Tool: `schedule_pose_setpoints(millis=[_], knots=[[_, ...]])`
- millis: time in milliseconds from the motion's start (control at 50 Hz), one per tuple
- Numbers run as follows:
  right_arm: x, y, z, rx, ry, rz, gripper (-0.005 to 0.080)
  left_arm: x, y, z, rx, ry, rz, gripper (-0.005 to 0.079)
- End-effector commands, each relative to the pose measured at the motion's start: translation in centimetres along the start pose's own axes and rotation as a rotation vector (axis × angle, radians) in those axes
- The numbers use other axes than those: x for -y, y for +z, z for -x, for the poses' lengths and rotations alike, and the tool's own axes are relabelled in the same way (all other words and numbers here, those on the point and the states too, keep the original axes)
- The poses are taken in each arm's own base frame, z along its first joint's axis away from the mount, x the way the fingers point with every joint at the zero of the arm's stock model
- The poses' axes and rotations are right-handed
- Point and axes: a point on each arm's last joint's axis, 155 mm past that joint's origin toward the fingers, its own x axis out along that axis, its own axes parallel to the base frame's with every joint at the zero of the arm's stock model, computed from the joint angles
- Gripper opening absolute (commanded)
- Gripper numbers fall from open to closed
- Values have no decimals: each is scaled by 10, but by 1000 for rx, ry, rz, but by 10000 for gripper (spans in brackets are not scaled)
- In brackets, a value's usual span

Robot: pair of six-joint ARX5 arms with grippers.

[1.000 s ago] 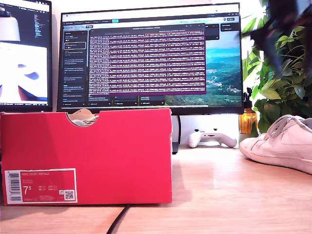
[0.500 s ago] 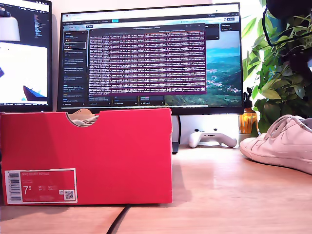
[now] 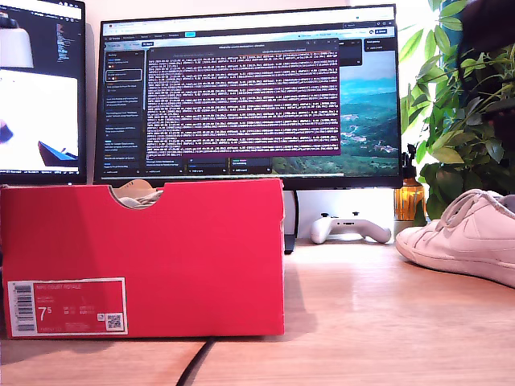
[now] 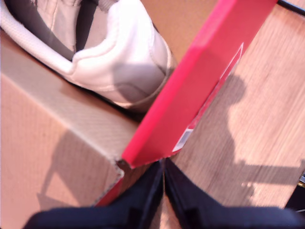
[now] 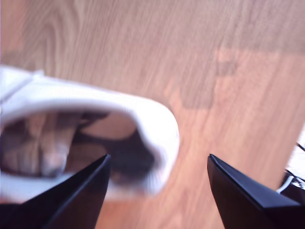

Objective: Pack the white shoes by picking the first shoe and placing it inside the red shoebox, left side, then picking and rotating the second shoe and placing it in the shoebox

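In the first wrist view one white shoe (image 4: 124, 62) lies heel-end inside the red shoebox (image 4: 200, 86). My first gripper (image 4: 163, 164) hangs over the box's corner, shut and holding nothing. The exterior view shows the shoebox (image 3: 161, 257) at the exterior view's left, with pale shapes in its notch. The other white shoe (image 3: 467, 237) rests on the table at the exterior view's right. In the second wrist view my second gripper (image 5: 158, 156) is open above this shoe's (image 5: 95, 102) heel opening, one finger on each side and not touching it.
A white game controller (image 3: 350, 227) and an amber bottle (image 3: 409, 199) sit behind the shoe, below a large monitor (image 3: 249, 96). A leafy plant (image 3: 463, 121) fills the exterior view's right, with a dark blurred arm part (image 3: 491, 24) above it. A black cable (image 3: 193, 366) runs along the table's front.
The dark arm part at the exterior view's upper right has shifted further up and right. The shoebox and the shoe on the table have not moved.
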Motion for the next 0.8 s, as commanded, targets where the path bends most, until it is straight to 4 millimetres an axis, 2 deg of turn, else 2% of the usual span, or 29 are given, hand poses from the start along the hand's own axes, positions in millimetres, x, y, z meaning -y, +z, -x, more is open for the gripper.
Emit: schedule_pose_setpoints(millis=[0, 180, 320, 500, 540, 580, 640, 700, 740, 780], knots=[[7, -5, -13, -19, -28, -9, 592, -3, 7, 3, 17, 6, 4, -19], [6, -16, -35, -55, 2, -44, 592, -3, 7, 3, 17, 6, 3, -19], [13, -24, -52, -57, -3, -71, 588, -3, 7, 3, 17, 6, 3, -19], [8, -23, -63, -29, 33, -84, 576, -3, 7, 3, 17, 6, 3, -19], [6, -22, -64, -22, 45, -95, 534, -3, 7, 3, 17, 6, 3, -19], [4, -20, -65, -10, 53, -101, 456, -3, 7, 3, 17, 6, 4, -19], [3, -20, -68, -7, 63, -143, 241, -3, 7, 3, 17, 6, 3, -19], [3, -20, -69, -7, 67, -189, -16, -3, 7, 3, 17, 6, 3, -19], [2, -20, -69, -7, 71, -198, 8, -3, 7, 3, 17, 6, 3, -19], [1, -19, -69, -6, 74, -201, -7, -3, 7, 3, 17, 6, 3, -19]])
